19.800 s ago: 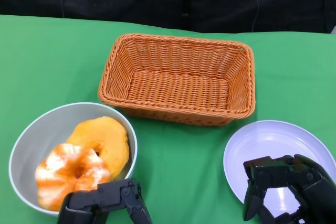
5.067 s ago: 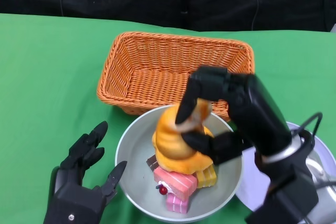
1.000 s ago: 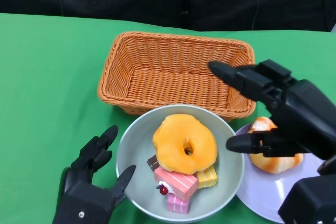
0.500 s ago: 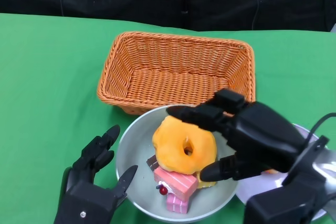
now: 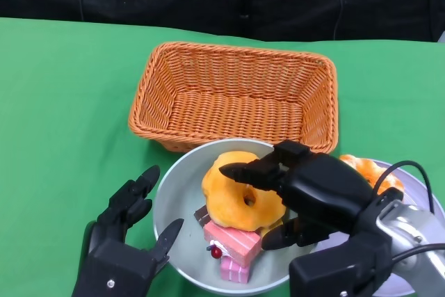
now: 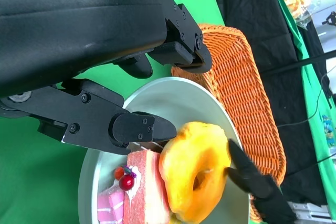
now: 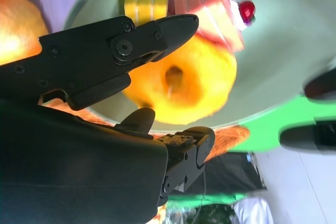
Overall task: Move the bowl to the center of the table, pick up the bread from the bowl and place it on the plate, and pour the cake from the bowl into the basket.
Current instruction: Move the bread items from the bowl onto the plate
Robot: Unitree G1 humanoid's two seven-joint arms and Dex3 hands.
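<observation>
Reaching over the bowl (image 5: pixel 170 189), the right hand (image 5: pixel 306 189) spreads its fingers around the ring-shaped bread (image 5: pixel 240 189), apparently to lift it. Beside the bowl, the left hand (image 5: pixel 125 241) waits, fingers apart and empty.

Woven wicker basket (image 5: pixel 236 99), smooth matt grey bowl (image 5: pixel 174 193), green cloth table (image 5: pixel 62 102).

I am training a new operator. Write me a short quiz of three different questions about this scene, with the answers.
1. True or false: the basket holds cake.
2. Which bread lies on the plate? A) the plain orange ring B) the orange-and-white bread
3. Fill in: the right hand reaches over the ____.

Key
1. False; it holds nothing.
2. B.
3. bowl, with fingers spread around the orange ring; the left hand waits open beside it.
</observation>
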